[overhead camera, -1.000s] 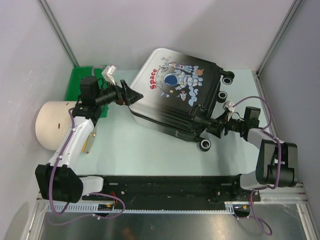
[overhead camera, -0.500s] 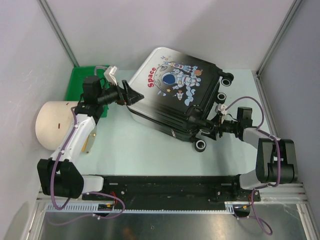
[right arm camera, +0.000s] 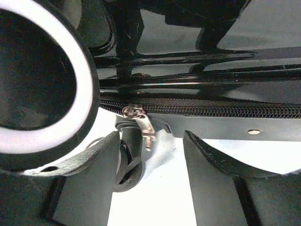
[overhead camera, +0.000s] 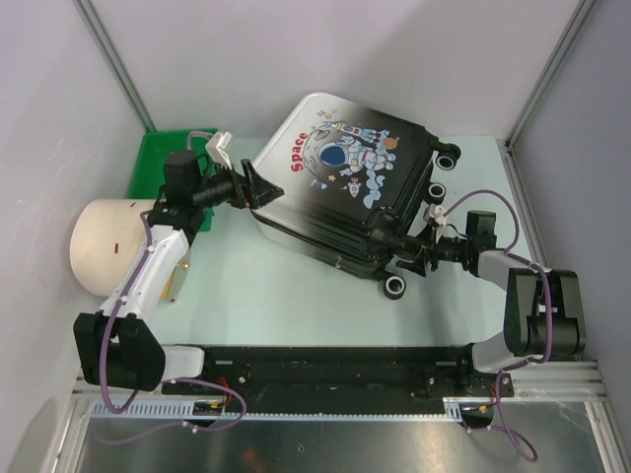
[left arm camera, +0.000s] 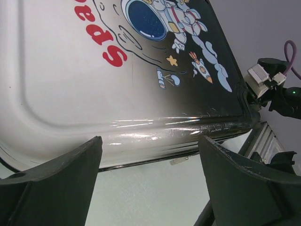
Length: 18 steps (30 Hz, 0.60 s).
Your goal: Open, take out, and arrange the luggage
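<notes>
Right wrist view: early in the job by the look of it. Zip [right arm camera: 211, 111] shut along all the seam in sight, so nothing opened, nothing taken out, nothing arranged.

Right gripper [right arm camera: 150, 157] parted to a middling gap, holding nothing, lined up on the zip pull [right arm camera: 139, 121] hanging just ahead between the fingers. No contact with the pull apparent. Big wheel [right arm camera: 42, 80] close by on that view's left.

Left gripper [left arm camera: 150, 179] spread wide, empty, set against the white end of the suitcase [overhead camera: 345, 187]. Touching the shell or just short of it: cannot tell.

Suitcase lying closed, print side up, skewed across the far middle of the table [overhead camera: 296, 296], wheels toward the right arm, white end toward the left.

Further out: green tray [overhead camera: 158, 163] and cream cylinder [overhead camera: 99, 241] at far left beside the left arm, apart from the suitcase.

Probable next: pinch the pull, run it round the seam, with the left side bracing the shell. Risk: pull small and loose, easy to miss.
</notes>
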Motion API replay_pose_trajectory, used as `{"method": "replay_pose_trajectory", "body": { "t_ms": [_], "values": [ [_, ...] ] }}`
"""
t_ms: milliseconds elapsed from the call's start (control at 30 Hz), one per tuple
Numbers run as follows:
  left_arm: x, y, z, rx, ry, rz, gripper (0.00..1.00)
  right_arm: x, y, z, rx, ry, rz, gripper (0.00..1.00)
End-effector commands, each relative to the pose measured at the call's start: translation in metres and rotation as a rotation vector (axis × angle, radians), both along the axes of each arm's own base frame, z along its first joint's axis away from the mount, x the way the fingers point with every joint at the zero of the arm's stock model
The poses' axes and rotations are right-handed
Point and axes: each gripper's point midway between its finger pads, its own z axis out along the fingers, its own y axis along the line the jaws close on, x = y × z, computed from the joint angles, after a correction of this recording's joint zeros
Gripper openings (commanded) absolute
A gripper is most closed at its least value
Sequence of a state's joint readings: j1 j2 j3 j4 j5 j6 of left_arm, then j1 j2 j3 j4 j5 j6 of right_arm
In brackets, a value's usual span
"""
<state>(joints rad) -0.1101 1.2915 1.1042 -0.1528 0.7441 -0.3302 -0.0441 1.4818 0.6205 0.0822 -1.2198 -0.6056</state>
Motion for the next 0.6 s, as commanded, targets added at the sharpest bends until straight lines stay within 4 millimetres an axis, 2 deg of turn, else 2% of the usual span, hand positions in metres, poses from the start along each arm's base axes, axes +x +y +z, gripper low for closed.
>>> {"method": "replay_pose_trajectory", "body": {
  "t_ms": [0,267,367,567],
  "values": [
    [-0.001,-0.001,-0.003,0.019,-0.030,-0.020,0.88,0.015,0.005,0.018,-0.029,-0.066,-0.004,0.61],
    [-0.002,0.001,-0.009,0.022,-0.020,-0.019,0.87,0.028,0.005,0.041,-0.021,-0.048,-0.075,0.57],
    [-0.002,0.002,-0.010,0.023,-0.019,-0.019,0.87,0.022,0.022,0.050,0.022,-0.039,-0.027,0.59],
    [-0.001,0.007,-0.010,0.026,-0.021,-0.007,0.87,0.019,0.050,0.049,0.047,0.006,0.018,0.58]
  ]
}}
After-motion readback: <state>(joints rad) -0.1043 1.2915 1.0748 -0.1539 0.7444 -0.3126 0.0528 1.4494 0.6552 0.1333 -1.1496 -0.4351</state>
